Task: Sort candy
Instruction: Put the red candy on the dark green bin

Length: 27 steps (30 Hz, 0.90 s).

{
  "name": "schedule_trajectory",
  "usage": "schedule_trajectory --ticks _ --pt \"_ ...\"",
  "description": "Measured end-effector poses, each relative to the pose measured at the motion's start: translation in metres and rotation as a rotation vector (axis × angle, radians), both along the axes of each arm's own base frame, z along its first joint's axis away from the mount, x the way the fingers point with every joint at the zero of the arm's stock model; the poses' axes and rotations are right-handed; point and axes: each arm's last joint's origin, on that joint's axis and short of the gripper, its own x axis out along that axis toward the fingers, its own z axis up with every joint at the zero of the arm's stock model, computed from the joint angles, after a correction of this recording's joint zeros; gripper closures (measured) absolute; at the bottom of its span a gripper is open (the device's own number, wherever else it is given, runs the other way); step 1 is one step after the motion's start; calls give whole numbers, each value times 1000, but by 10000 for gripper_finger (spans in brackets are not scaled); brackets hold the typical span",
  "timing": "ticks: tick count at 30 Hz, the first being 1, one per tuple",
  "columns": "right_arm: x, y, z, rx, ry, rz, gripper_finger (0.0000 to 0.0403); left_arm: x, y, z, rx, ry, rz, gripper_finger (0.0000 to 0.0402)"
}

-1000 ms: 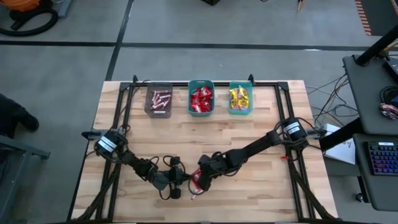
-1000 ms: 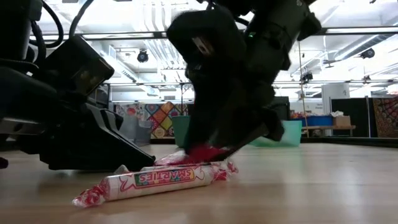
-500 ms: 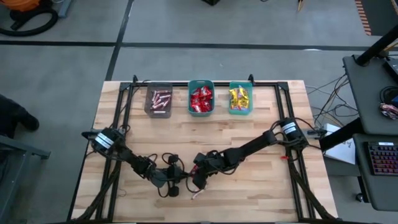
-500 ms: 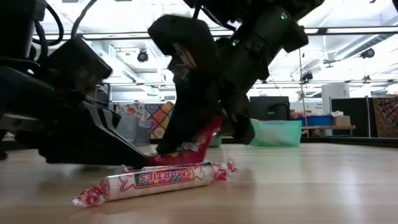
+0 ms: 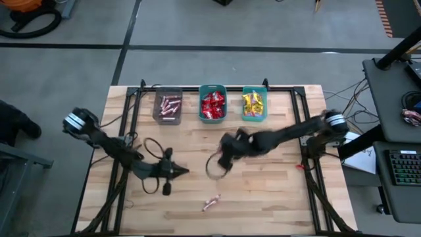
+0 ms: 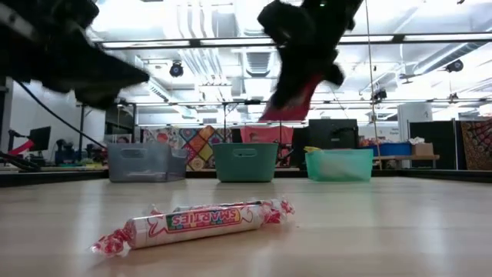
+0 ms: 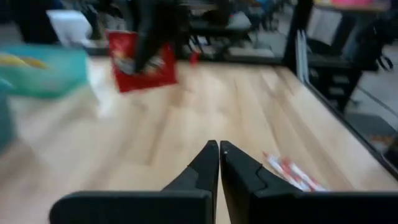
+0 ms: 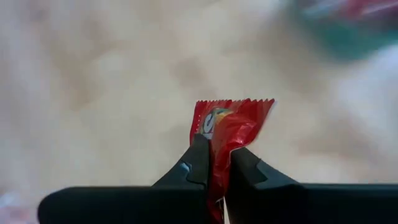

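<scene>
— What is the table (image 5: 276,197) made of?
— Pale wood planks, smooth with a light sheen, in a dark metal frame (image 5: 217,87).
— And the red candy packet (image 8: 229,134) in the right pincer (image 8: 214,163)?
— Glossy crinkled foil with a serrated edge. The Smarties roll (image 6: 201,222) beside it on the table is clear shiny wrap, twisted at both ends.
— The pincer fingers (image 7: 200,167)?
— Matt black plastic.

- Right hand (image 8: 214,163) covers the lower part of the red packet (image 8: 229,127); its crimped top and much of its body show
- Right wrist view: tabletop and bins beyond are blurred
- Left wrist view: teal bin (image 7: 43,70) is blurred and cut by the edge; stick candy (image 7: 292,174) is partly behind a finger
- Low view: both arms are cut off at the top
</scene>
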Motion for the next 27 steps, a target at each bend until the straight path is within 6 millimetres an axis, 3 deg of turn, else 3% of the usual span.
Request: schedule_trajectory --ticks 2,7,11,18,23,27 --pt "-18 -24 21 -104 35 -104 388 -4 5 11 17 -49 38 401" --pt "-62 -93 48 -255 185 -365 389 -12 14 34 87 -141 126 401" --pt "-75 -133 57 -283 153 -431 390 -17 19 48 111 -190 174 401" --pt "-43 -179 39 -276 -230 -208 390 -25 34 71 186 -267 224 401" --pt "-18 -214 2 -287 -549 -190 390 -27 47 79 231 -270 281 401" --pt "0 -228 -29 -248 -626 -252 374 -26 55 76 211 -233 314 401"
